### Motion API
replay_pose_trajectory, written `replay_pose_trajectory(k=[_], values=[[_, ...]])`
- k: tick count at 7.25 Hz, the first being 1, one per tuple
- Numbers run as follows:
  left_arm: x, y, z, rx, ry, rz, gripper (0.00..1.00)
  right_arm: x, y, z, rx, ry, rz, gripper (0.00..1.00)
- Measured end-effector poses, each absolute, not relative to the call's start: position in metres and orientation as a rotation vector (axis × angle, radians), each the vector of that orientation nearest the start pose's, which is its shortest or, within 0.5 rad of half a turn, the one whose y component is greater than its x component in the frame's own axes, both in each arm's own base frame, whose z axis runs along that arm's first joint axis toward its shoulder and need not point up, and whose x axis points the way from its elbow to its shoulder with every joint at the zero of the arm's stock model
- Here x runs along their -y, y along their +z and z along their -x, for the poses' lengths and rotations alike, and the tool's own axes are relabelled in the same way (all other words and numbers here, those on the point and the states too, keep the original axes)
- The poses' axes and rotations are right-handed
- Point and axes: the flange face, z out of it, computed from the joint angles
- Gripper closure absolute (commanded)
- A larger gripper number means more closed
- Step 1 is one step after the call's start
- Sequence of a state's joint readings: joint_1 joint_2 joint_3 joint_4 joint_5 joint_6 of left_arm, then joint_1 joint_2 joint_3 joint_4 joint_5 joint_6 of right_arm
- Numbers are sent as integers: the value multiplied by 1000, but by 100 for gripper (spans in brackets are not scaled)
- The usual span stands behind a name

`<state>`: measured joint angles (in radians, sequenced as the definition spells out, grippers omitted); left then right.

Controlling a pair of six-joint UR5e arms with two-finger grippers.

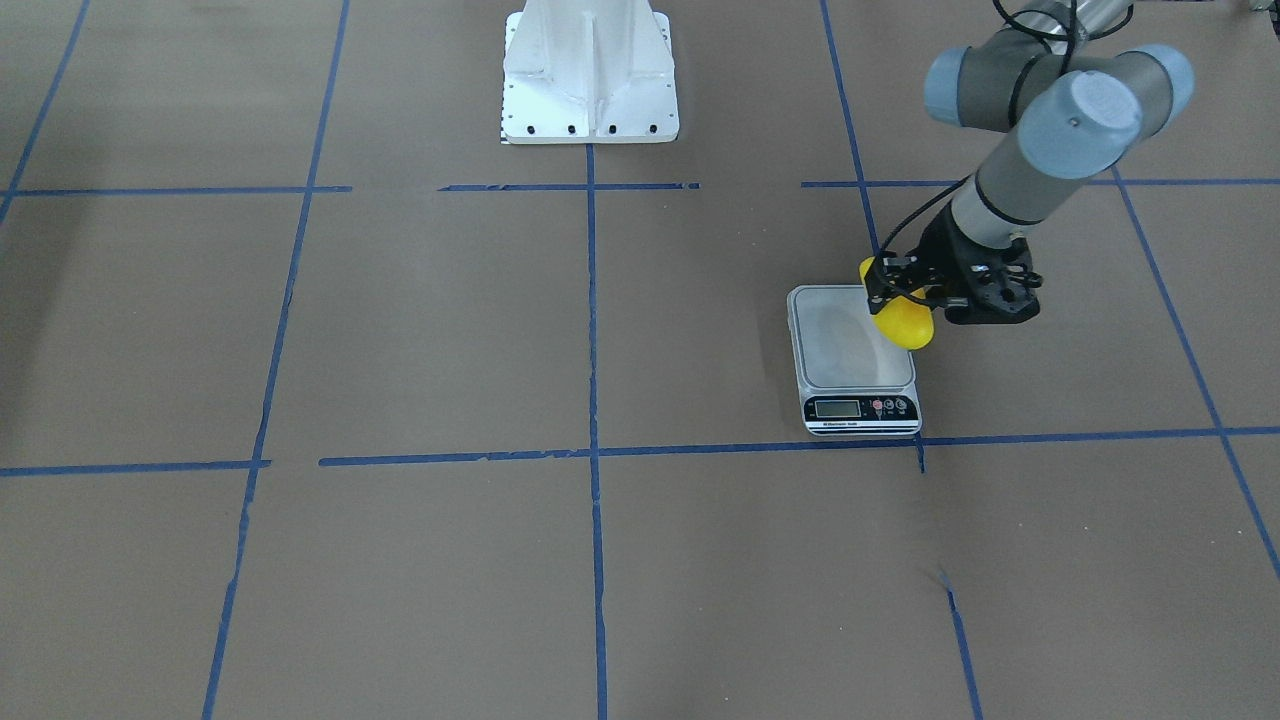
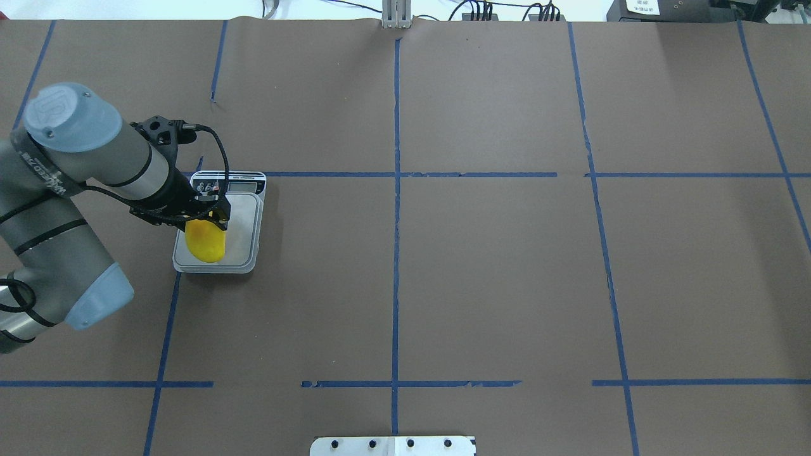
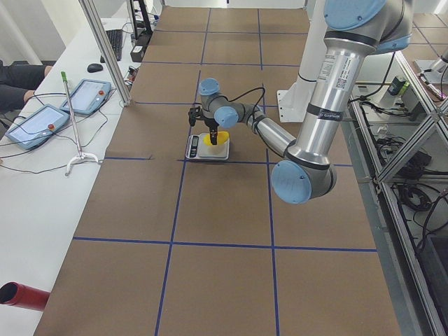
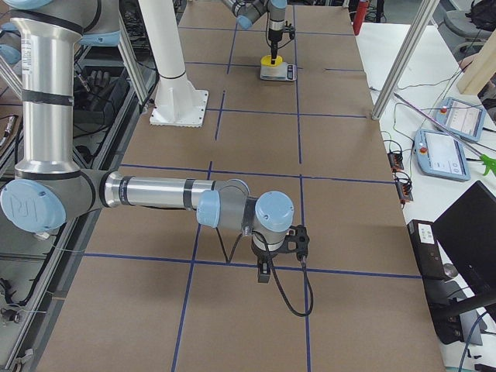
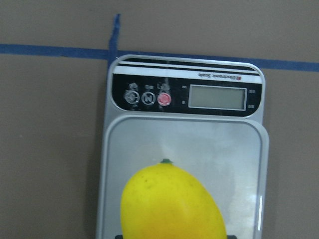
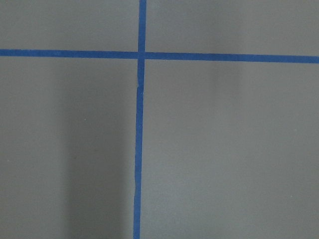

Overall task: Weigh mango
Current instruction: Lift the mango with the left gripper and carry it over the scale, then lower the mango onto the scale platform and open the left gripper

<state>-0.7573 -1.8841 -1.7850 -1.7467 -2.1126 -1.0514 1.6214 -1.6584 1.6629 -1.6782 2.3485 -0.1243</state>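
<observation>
The mango [image 2: 205, 239] is bright yellow. My left gripper [image 2: 209, 218] is shut on it and holds it over the near left part of the scale's platform [image 2: 244, 218]. I cannot tell whether the mango touches the platform. In the left wrist view the mango [image 5: 172, 204] fills the lower middle, above the steel platform [image 5: 184, 142], and the scale's display [image 5: 218, 97] reads blank. In the front view the gripper [image 1: 900, 290] grips the mango [image 1: 905, 322] at the scale's [image 1: 850, 350] edge. My right gripper [image 4: 280, 249] hangs low over bare paper far from the scale; I cannot tell if it is open or shut.
The table is covered in brown paper with blue tape lines [image 2: 396, 190]. The white robot base [image 1: 590, 75] stands at the middle of the robot's side. A side bench with two tablets [image 3: 42, 119] runs along the far edge.
</observation>
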Motion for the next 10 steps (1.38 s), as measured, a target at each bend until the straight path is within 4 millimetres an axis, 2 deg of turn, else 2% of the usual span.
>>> replay_pose_trajectory(k=[2,4,5,6,8,9,10], values=[[474,366,-380,-847,-37,-22,100,443,665,-86,783,-29,30,0],[480,371,-381,-818,-31,-62,100,443,665,-86,783,-30,29,0],[481,375,-385,-805,-24,-68,72,443,665,-86,783,-30,29,0],[482,376,-387,-801,-20,-70,1,443,665,-86,783,-30,29,0],[483,370,-386,-810,-22,-76,0,443,665,-86,783,-30,29,0],[488,362,-375,-816,-36,-85,0,443,665,-86,783,-30,29,0],[498,351,-347,-810,-54,-108,0,443,665,-86,783,-30,29,0]])
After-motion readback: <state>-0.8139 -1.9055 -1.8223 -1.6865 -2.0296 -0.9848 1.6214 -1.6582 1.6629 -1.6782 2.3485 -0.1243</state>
